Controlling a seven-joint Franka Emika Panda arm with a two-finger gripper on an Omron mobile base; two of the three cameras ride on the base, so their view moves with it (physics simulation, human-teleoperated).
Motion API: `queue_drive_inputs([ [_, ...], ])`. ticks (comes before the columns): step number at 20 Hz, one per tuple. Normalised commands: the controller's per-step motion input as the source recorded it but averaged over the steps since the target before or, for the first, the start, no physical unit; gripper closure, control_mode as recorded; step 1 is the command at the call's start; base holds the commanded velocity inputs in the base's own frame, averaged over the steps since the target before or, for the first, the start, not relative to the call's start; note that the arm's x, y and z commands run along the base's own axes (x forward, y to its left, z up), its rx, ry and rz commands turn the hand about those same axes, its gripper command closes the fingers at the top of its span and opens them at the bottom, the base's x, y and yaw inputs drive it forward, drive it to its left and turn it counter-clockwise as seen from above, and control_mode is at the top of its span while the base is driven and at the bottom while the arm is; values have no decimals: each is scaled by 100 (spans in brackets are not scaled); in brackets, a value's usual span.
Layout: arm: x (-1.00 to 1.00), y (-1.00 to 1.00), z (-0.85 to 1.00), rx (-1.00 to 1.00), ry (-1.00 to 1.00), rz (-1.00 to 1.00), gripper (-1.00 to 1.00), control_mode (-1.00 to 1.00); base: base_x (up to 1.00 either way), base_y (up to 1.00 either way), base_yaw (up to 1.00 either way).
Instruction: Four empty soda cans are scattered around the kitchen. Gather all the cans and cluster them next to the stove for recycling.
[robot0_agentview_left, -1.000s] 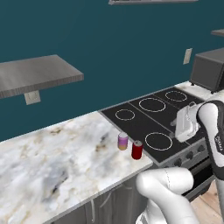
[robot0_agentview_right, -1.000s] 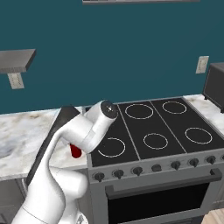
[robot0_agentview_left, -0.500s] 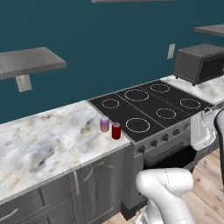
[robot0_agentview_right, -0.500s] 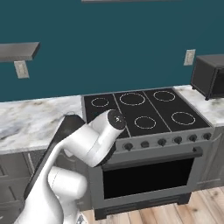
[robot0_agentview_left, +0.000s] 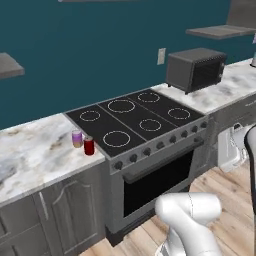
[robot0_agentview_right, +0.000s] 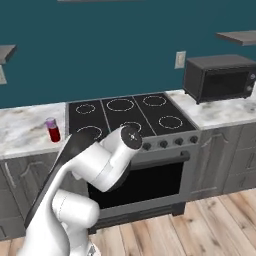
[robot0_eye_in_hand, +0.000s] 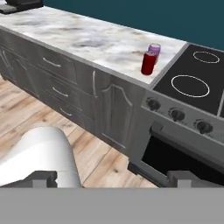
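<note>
Teal wall backs a kitchen run where a marble counter meets a black stove with six ringed burners and an oven below. Beyond the stove's far side, more marble carries a dark toaster oven. Grey cabinets line the front under the counter, over a wooden floor. Two soda cans stand upright on the counter just beside the stove's edge, almost touching each other: the purple can sits farther back from the counter's front edge, the red can nearer the front. The tool hangs low in front of the cabinets, well apart from the stove-side cans, its fingers spread wide and holding nothing.
</note>
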Motion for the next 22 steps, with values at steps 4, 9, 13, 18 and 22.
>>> queue_drive_inputs([
  [4, 0, 0, 0, 0, 0, 0, -100, 100, 17, -98, -16],
  [9, 0, 0, 0, 0, 0, 0, -100, 100, 27, -88, -19],
  [13, 0, 0, 0, 0, 0, 0, -100, 100, 0, -9, -49],
  [18, 0, 0, 0, 0, 0, 0, -100, 100, 0, 0, -50],
  [22, 0, 0, 0, 0, 0, 0, -100, 100, 0, 0, -50],
])
